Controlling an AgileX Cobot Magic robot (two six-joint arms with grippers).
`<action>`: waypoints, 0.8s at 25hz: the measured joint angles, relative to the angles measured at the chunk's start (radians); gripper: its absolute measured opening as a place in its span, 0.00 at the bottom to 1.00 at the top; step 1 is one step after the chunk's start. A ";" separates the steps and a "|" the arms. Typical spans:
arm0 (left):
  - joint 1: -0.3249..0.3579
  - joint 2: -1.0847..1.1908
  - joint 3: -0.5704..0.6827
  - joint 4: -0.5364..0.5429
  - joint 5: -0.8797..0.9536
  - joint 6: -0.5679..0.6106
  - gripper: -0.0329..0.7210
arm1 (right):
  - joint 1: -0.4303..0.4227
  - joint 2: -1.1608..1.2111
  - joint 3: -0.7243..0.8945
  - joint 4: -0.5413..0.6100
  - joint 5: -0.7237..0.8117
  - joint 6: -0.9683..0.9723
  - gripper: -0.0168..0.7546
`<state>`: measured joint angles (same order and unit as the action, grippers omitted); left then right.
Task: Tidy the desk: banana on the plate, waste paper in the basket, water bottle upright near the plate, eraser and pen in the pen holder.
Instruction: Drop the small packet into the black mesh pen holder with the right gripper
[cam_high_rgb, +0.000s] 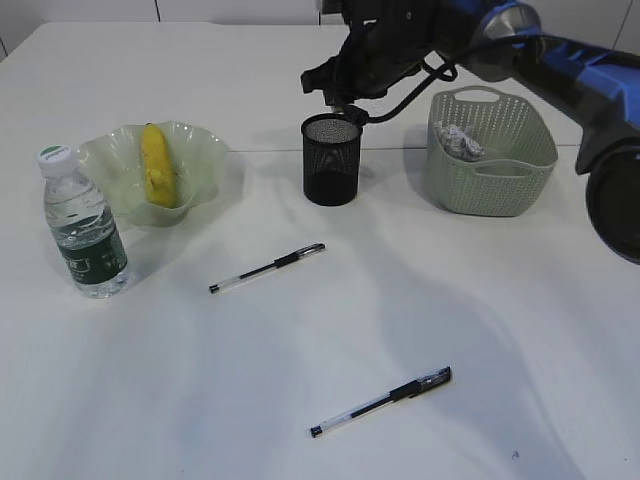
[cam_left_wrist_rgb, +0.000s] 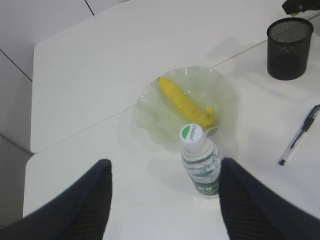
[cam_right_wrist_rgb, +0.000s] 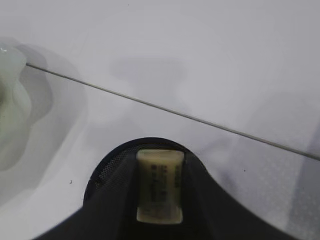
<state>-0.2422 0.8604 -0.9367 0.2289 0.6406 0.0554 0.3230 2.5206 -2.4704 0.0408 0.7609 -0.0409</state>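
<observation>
White surface all round, the right tool (cam_right_wrist_rgb: 159, 200) grips the eraser (cam_right_wrist_rgb: 159, 186) directly over the mesh pen holder (cam_high_rgb: 331, 160) at far centre — release only once centred on the opening, not its rim.

My desk (cam_high_rgb: 300, 400) is smooth, matt white. The pen holder (cam_high_rgb: 331, 160) is black wire mesh; the basket (cam_high_rgb: 492, 155) is matt, pale green woven-look plastic holding crumpled paper (cam_high_rgb: 460, 140). The plate (cam_high_rgb: 205, 160) looks glossy and translucent, the bottle (cam_high_rgb: 85, 235) clear plastic. My right pincer (cam_right_wrist_rgb: 159, 192) grips a smooth, cream eraser (cam_right_wrist_rgb: 159, 187).
</observation>
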 joint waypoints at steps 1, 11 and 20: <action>0.000 0.000 0.000 0.000 0.000 0.000 0.67 | 0.000 0.005 0.000 0.000 0.004 0.000 0.28; 0.000 0.000 0.000 0.000 0.000 0.000 0.67 | 0.000 0.042 0.000 0.026 0.017 0.000 0.28; 0.000 0.000 0.000 0.000 0.000 0.000 0.67 | 0.000 0.042 0.000 0.026 0.018 0.000 0.28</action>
<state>-0.2422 0.8604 -0.9367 0.2289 0.6406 0.0554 0.3230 2.5627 -2.4704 0.0664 0.7792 -0.0409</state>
